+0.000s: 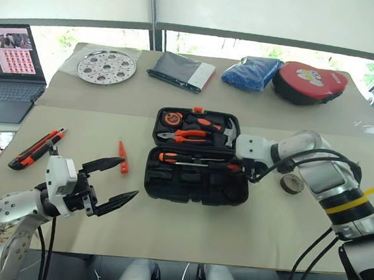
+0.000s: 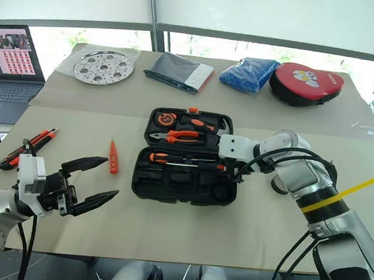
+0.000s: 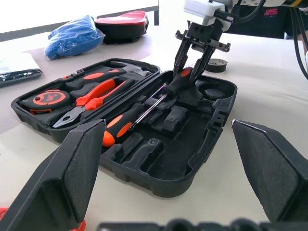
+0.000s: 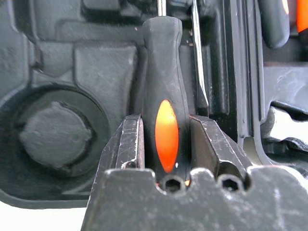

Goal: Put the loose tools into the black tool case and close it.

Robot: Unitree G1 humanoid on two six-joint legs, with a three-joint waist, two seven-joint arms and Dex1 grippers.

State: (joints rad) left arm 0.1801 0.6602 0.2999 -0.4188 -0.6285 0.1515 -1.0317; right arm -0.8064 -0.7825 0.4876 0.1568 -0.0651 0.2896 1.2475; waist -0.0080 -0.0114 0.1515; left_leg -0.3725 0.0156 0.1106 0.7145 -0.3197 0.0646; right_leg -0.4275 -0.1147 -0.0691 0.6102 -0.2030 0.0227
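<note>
Here the right hand [image 1: 237, 166] is clamped on the black-and-orange handle of a screwdriver [image 4: 166, 96], holding it low over the front half of the open black tool case [image 1: 196, 187], which sits at the centre of the frame on the table [image 1: 185, 229]; in the right wrist view its two fingers [image 4: 131, 139] pinch the handle's butt end from both sides, shaft pointing away along the moulded slots. A second screwdriver [image 1: 175, 157] already lies in the case beside it, and the rear half carries pliers [image 1: 187, 135] and a tape measure [image 1: 172, 119]. The left hand [image 1: 113, 186] hangs released, fingers spread wide, in the lower left of the frame with nothing between them. Not yet packed: the utility knife [image 1: 35, 148] at far left, the small slim orange tool [image 1: 124, 157] just left of the case, and the tape roll [image 1: 293, 183] right of the case, partly hidden behind the right arm. The screwdriver looks stiff and fairly light, its rubbery handle giving good purchase; I judge the mid-handle the better place to hold, since a butt-end pinch lets the shaft swing. The knife seems rigid and best taken across its narrow body. The slim tool is thin and low to the table, so likely fiddly. The roll could be pinched across its rim. The case is hard plastic; the lid probably wants pushing at its far edge.
</note>
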